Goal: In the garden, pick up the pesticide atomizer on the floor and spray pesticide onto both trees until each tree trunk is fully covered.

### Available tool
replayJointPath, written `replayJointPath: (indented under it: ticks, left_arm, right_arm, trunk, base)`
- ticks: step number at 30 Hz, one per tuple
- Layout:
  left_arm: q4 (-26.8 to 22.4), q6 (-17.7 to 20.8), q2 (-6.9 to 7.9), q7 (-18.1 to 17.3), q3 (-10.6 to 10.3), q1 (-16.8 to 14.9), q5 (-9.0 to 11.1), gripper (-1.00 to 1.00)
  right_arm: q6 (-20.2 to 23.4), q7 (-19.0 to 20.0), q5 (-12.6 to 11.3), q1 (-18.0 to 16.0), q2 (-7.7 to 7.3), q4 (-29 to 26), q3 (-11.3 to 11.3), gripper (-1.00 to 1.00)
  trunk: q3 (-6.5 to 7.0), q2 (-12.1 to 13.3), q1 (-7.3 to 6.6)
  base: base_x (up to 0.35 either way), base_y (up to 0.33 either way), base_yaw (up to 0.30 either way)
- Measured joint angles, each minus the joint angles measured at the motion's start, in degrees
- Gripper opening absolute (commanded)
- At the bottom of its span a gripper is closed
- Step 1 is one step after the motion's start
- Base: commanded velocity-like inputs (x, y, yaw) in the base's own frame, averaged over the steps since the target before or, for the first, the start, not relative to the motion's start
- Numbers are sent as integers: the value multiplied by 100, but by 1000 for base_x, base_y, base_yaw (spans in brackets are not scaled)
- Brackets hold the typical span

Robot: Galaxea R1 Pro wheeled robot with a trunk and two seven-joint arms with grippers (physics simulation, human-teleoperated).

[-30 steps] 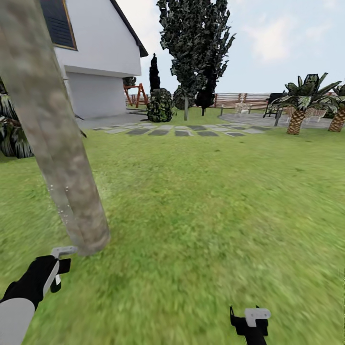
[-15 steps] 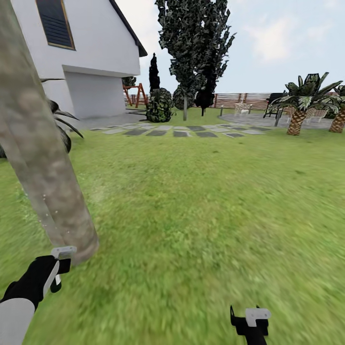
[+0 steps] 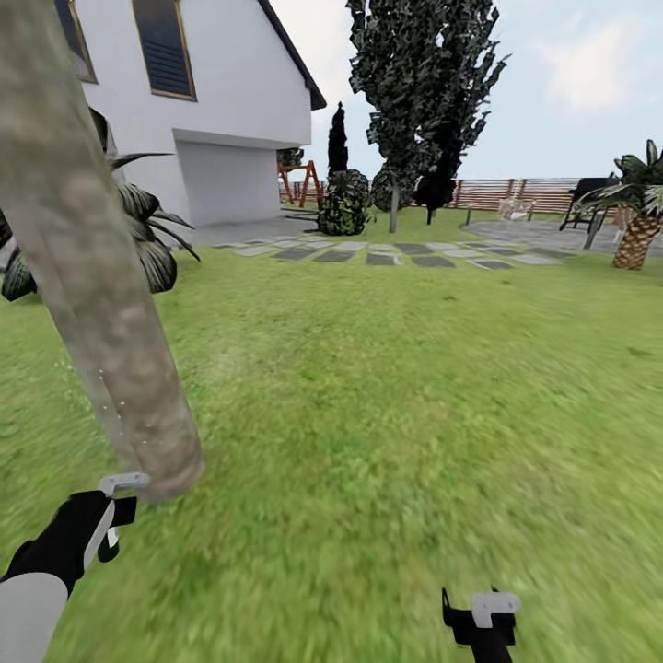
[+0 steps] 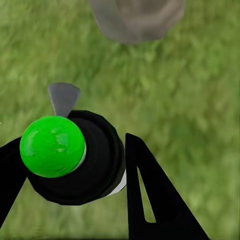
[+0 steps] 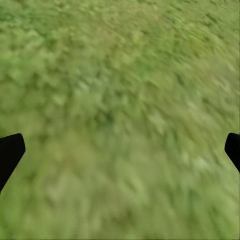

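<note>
My left pincer: my two black fingers are clamped on either side of the atomizer, a black body with a bright green ball on top and a grey nozzle.
Atomizer's place: in my left grip, low at the left of the head view, its nozzle just beside the foot of the tree trunk.
Trunk: thick, grey-tan, mottled, leaning; a few pale specks dot its lower part.
My right pincer: spread wide, holding nothing, fingertips at the far edges over the grass.
Floor: blurry green lawn all around.
Beyond: white house, stepping stones, dark tall tree, palm, slatted fence.
</note>
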Motion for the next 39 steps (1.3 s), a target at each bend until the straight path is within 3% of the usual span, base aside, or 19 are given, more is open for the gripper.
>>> replayJointPath:
  ticks: [14,21,39]
  left_arm:
    - [0,0,0,0,0,0,-9,-100]
    - [0,0,0,7,0,0,6,-100]
    - [0,0,-61,9,-9,0,-9,-100]
  right_arm:
    - [0,0,0,0,0,0,0,100]
    - [0,0,0,0,0,0,-1,100]
    - [0,0,0,0,0,0,0,100]
  trunk:
    - [0,0,0]
    - [0,0,0]
    - [0,0,0]
  base:
    - [181,-230,277]
    - [34,-29,274]
    - [134,-220,28]
